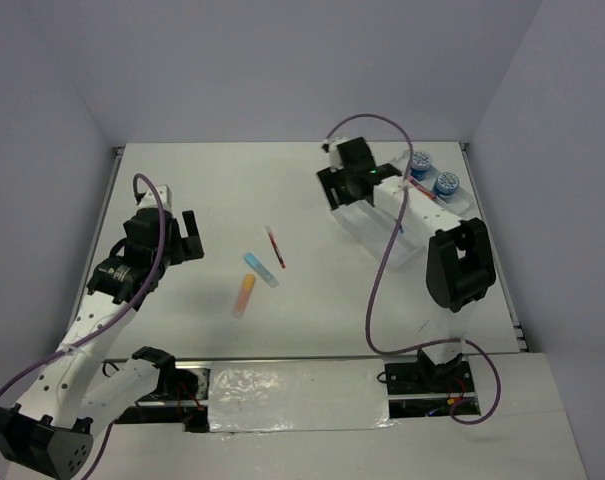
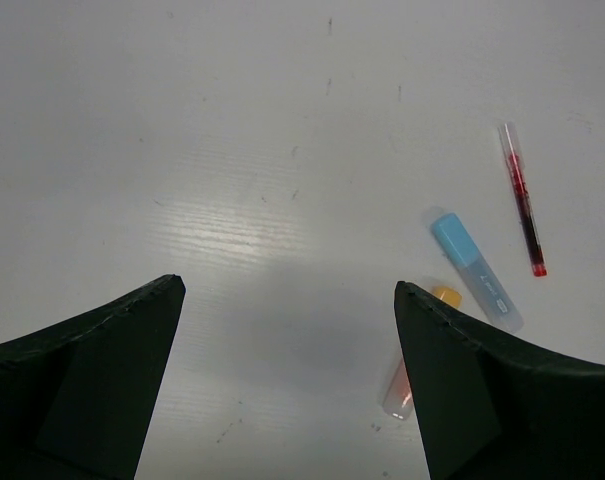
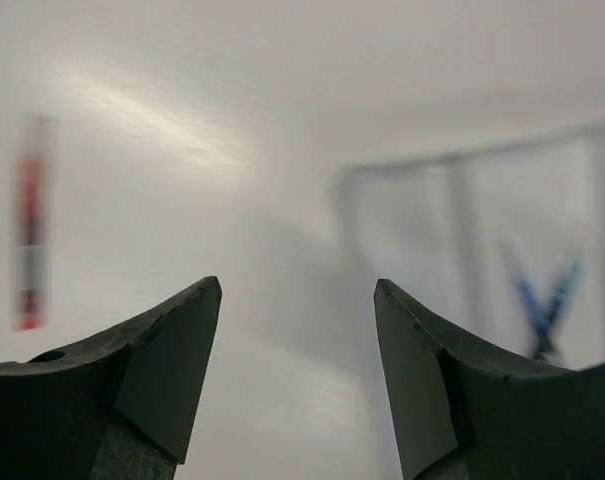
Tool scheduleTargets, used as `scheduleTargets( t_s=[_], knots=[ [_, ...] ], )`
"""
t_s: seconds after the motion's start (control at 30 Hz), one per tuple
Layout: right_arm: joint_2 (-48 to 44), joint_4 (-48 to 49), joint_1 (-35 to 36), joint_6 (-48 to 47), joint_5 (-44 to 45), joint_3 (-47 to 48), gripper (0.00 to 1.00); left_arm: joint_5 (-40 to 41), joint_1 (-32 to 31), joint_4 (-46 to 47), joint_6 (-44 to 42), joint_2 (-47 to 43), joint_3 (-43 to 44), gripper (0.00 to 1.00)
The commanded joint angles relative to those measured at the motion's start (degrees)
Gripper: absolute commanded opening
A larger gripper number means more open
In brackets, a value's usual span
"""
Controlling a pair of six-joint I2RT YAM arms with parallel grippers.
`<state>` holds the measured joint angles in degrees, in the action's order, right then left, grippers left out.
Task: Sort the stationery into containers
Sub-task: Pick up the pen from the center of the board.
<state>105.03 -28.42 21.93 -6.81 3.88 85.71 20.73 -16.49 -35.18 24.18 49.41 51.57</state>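
Just ahead of the left end effector (image 2: pixel 290 300), three stationery items (image 2: pixel 476 268).

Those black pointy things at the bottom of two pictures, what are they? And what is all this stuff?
They are robot fingers. Two robot arms sit at the edge of a white table. One picture comes from a camera high above; the other two come from little cameras on each arm's wrist, so each sees its own fingers.

The left fingers are spread wide and hold nothing. In front of them lie a red pen, a light-blue marker and an orange marker.

The right fingers are apart and empty too. From above, that arm is over a white tray with long slots. Two blue jars sit at the tray's far end, and blue pens show blurrily inside it.
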Motion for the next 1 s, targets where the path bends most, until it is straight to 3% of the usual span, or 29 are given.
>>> scheduleTargets(
  t_s=[0.0, 0.1, 0.27, 0.37, 0.6, 0.73, 0.8, 0.9, 0.93, 0.97],
  knots=[
    [0.76, 3.47, 11.60, 9.16, -2.74, 3.03, 0.71, 2.38, 1.29, 0.64, 0.51, -0.63, 0.46, 0.99],
    [7.25, 2.94, 17.86, 14.00, 0.33, 9.09, 0.71, 2.47, 1.37, 0.46, 0.51, -0.19, 0.46, 0.99],
    [17.82, -4.69, 22.18, 18.32, 3.06, 21.49, 0.68, 2.47, 1.37, 0.37, 0.34, 0.08, 0.46, 0.99],
    [22.48, -6.64, 24.47, 19.37, 5.70, 23.70, 0.67, 2.38, 1.37, 0.55, 0.34, -0.19, 0.37, 0.99],
    [22.32, -5.86, 25.26, 21.66, 6.93, 18.10, 0.61, 1.86, 1.37, 0.55, 0.07, -0.28, 0.37, 0.99],
    [21.88, -4.71, 25.88, 22.71, 7.02, 13.70, 0.51, 1.77, 1.37, 0.55, 0.07, -0.36, 0.37, 0.99],
    [21.88, -4.27, 26.05, 22.80, 6.41, 11.94, 0.46, 1.86, 1.37, 0.55, 0.07, -0.54, 0.28, 0.99],
    [21.88, -3.92, 25.97, 22.37, 5.17, 10.62, 0.28, 1.86, 1.37, 0.64, 0.07, -0.89, 0.28, 0.99],
    [21.53, -3.57, 25.88, 22.19, 5.17, 10.09, 0.00, 1.77, 1.37, 0.64, -0.01, -0.89, 0.37, 0.99],
    [19.88, -2.52, 25.97, 21.75, 4.74, 9.13, 0.00, 1.77, 1.37, 0.64, -0.01, -0.98, 0.37, 0.99]
  ],
)
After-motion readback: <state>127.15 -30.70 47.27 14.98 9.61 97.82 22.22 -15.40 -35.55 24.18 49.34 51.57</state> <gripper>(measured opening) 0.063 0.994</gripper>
